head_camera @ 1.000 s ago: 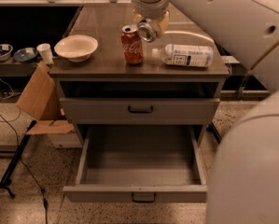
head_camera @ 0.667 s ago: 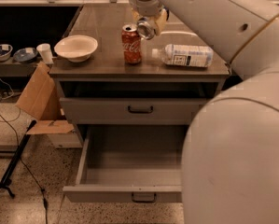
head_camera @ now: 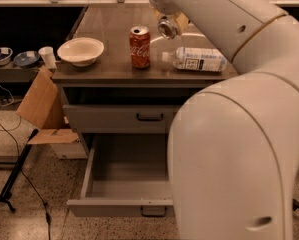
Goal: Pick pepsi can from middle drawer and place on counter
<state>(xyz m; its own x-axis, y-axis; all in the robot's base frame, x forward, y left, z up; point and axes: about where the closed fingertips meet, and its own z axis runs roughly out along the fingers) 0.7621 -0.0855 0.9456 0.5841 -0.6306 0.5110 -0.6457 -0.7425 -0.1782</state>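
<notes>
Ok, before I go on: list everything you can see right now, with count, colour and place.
counter: 1, grey-brown, cabinet top
Coca-Cola can: 1, red, upright, mid-counter
bowl: 1, white, counter's front left
water bottle: 1, clear with white label, on its side, counter's right
upper drawer: 1, grey, shut
middle drawer: 1, grey, pulled open; no can in the part showing
pepsi can: 1, silver end showing, held in the gripper
cardboard box: 1, brown, left of the cabinet
cup: 1, white, low shelf at left
small dishes: 2, bluish, beside the cup
black stand: 1, floor at left
robot arm: 1, white, covers the drawer's right part
gripper: 1, over the counter, behind and right of the Coca-Cola can
</notes>
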